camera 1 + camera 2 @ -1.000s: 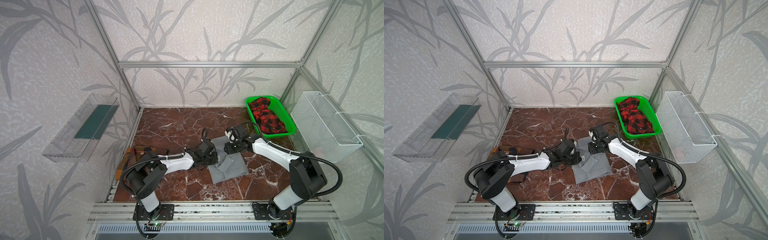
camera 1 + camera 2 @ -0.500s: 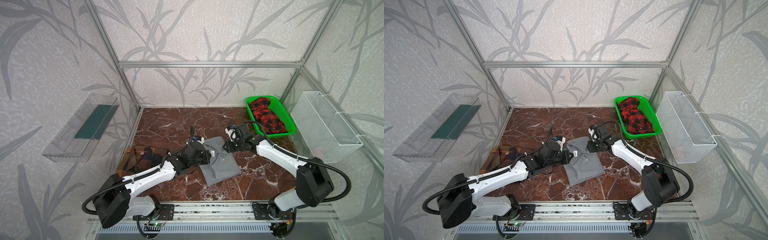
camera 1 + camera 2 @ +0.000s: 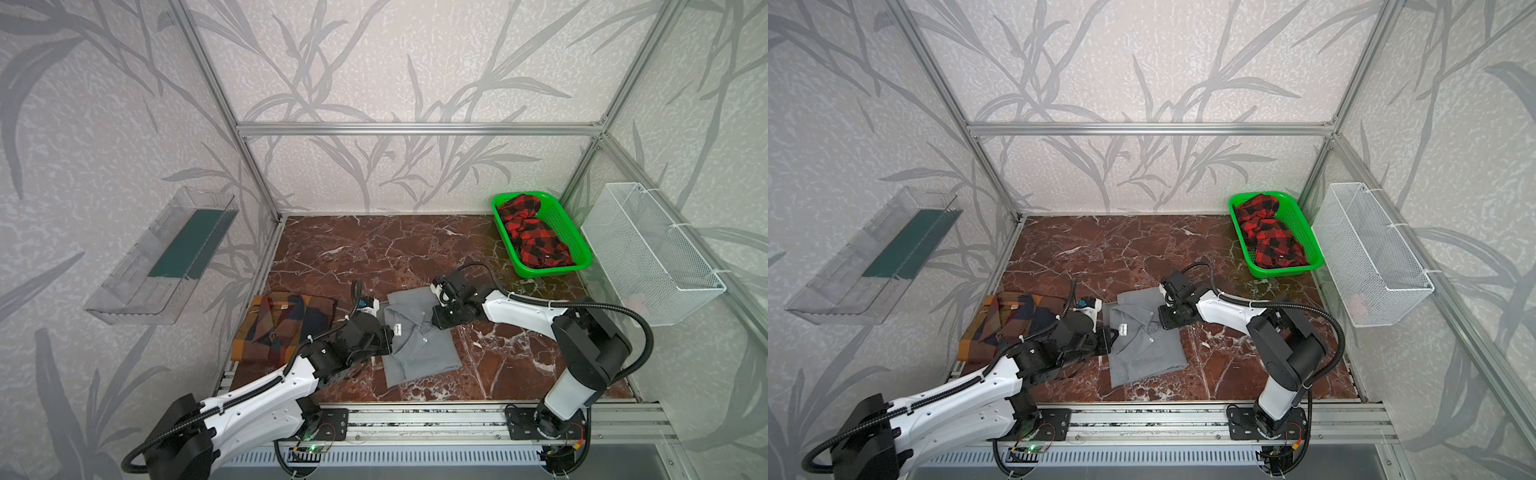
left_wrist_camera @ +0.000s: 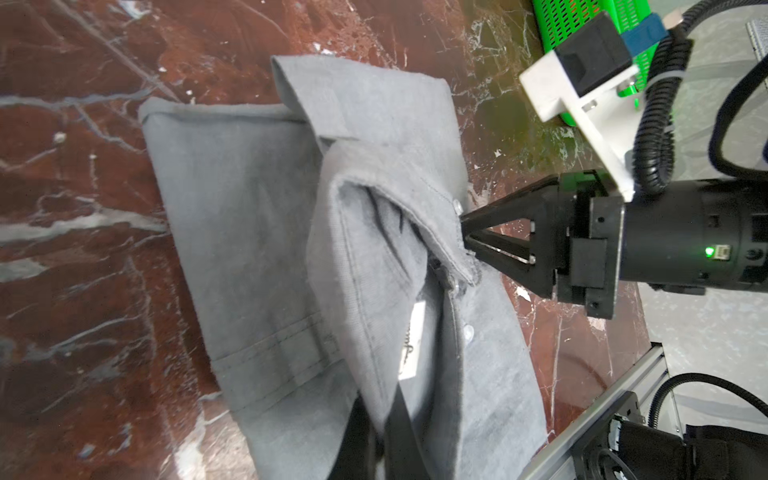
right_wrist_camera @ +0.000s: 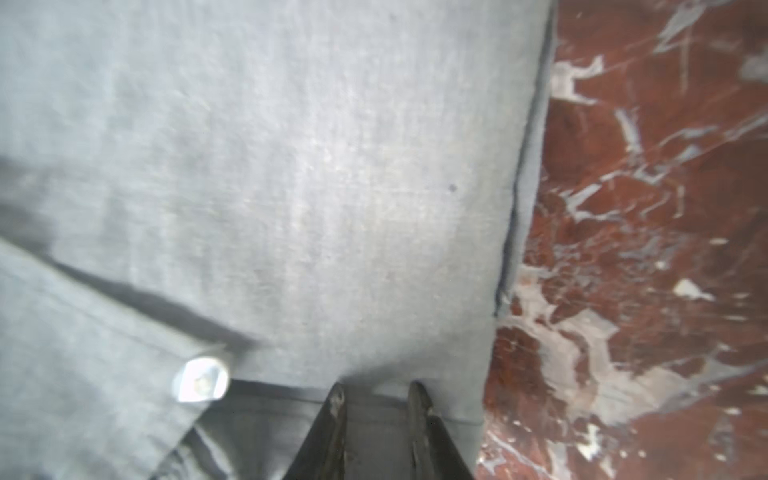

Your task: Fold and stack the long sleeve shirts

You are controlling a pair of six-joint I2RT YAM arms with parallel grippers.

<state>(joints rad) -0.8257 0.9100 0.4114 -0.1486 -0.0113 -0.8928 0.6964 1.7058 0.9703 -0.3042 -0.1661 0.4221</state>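
The grey shirt [image 3: 419,351] [image 3: 1146,351] lies folded near the front middle of the marble table, collar up. My left gripper [image 3: 390,334] [image 3: 1112,332] [image 4: 380,415] is at its left edge, shut on a raised fold of the grey cloth beside the label. My right gripper [image 3: 434,322] [image 3: 1161,318] [image 4: 463,232] [image 5: 376,388] is at the collar's right edge, its jaws a narrow gap apart with grey cloth between the tips. The orange, brown and navy checked shirt [image 3: 282,328] [image 3: 1003,320] lies folded at the front left.
A green basket [image 3: 579,253] [image 3: 1312,259] with a red-and-black checked cloth stands at the back right. A white wire basket [image 3: 648,249] hangs on the right wall and a clear shelf [image 3: 166,257] on the left wall. The metal rail [image 3: 415,415] runs along the front.
The grey shirt has slid left with my left gripper, whose arm swung out, uncovering the checked shirt. My right gripper followed to the collar and its jaws narrowed.
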